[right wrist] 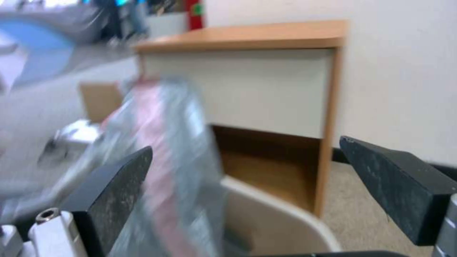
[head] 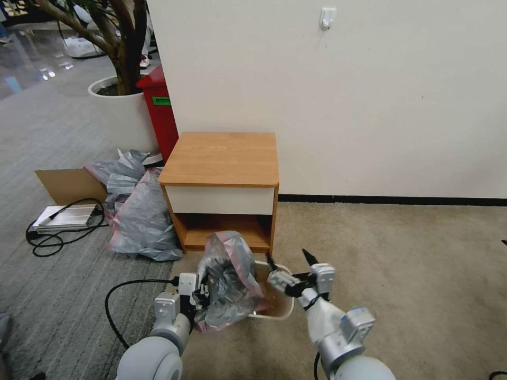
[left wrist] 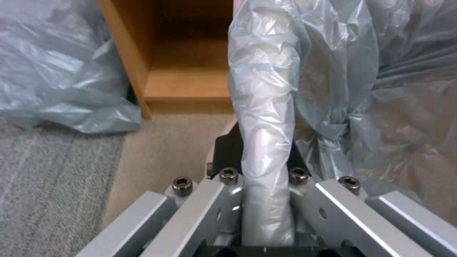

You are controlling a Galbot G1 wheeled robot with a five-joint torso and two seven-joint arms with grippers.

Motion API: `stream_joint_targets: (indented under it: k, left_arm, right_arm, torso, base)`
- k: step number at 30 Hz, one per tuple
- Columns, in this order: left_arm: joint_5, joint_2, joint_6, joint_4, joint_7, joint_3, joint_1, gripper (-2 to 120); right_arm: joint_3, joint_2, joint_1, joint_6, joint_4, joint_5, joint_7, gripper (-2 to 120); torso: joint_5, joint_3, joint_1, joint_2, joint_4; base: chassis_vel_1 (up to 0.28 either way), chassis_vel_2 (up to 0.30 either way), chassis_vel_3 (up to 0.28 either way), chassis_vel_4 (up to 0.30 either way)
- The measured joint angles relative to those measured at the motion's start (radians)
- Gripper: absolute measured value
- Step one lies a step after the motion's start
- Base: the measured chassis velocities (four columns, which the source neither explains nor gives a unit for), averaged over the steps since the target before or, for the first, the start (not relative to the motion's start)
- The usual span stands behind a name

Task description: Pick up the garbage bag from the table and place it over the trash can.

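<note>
Nearest the head camera, the two grey-and-white arms reach forward over the beige carpet. The left tool [head: 203,295] is clamped on the thin crinkly translucent grey plastic garbage bag with a pink-red rim strip [head: 229,279]; in the left wrist view a twisted fold of the bag [left wrist: 264,142] runs straight between its metal fingers and up past the black pads. The bag hangs bunched and partly opened over the left side of the small cream-beige plastic trash can with rounded corners and a rolled rim [head: 282,309], draping down its outer left wall, while the right part of the can's mouth is uncovered. The right tool [head: 289,260] hovers above the can's right rim with its black fingers spread wide apart, gripping nothing; in the right wrist view the bag [right wrist: 166,150] lies just beside its one finger and the can's rim [right wrist: 285,210] curves below. Directly behind the can stands the small boxy orange-brown wooden nightstand with a white drawer front and an open lower shelf [head: 222,158], against the white wall. To its left, on the floor, lie a heap of other grey plastic bags [head: 140,211], a flat cardboard piece [head: 66,183], a tall red bin [head: 158,113] and a white planter [head: 119,113].
</note>
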Motion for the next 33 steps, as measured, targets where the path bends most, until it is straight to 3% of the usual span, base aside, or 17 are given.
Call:
stream_joint_targets:
  k: [8,15,26,30,33]
  left_arm:
    - [0.015,-0.013,0.0,-0.051,-0.006,0.001,0.022,3]
    - [0.02,-0.016,0.001,-0.058,-0.006,0.001,0.033,3]
    - [0.02,-0.023,0.002,-0.071,-0.003,-0.001,0.039,3]
    - [0.018,-0.021,0.003,-0.071,-0.003,-0.004,0.039,3]
    - [0.016,-0.014,0.003,-0.066,-0.002,-0.008,0.035,3]
  right_arm:
    - [-0.122,0.018,0.112,-0.099,-0.058,-0.081,-0.088,100]
    - [-0.145,0.039,0.163,-0.134,-0.101,-0.051,-0.087,98]
    - [-0.149,0.09,0.247,-0.14,-0.25,0.028,-0.044,86]
    - [-0.14,0.107,0.25,-0.137,-0.264,0.043,-0.033,72]
    - [-0.137,0.1,0.246,-0.134,-0.258,0.058,-0.025,55]
  torso:
    - [0.0,0.0,0.0,0.0,0.0001]
    - [0.0,0.0,0.0,0.0,0.0001]
    - [0.0,0.0,0.0,0.0,0.0001]
    - [0.0,0.0,0.0,0.0,0.0001]
    - [0.0,0.0,0.0,0.0,0.0001]
  base:
    - [0.0,0.0,0.0,0.0]
    - [0.0,0.0,0.0,0.0]
    - [0.0,0.0,0.0,0.0]
    - [0.0,0.0,0.0,0.0]
    - [0.0,0.0,0.0,0.0]
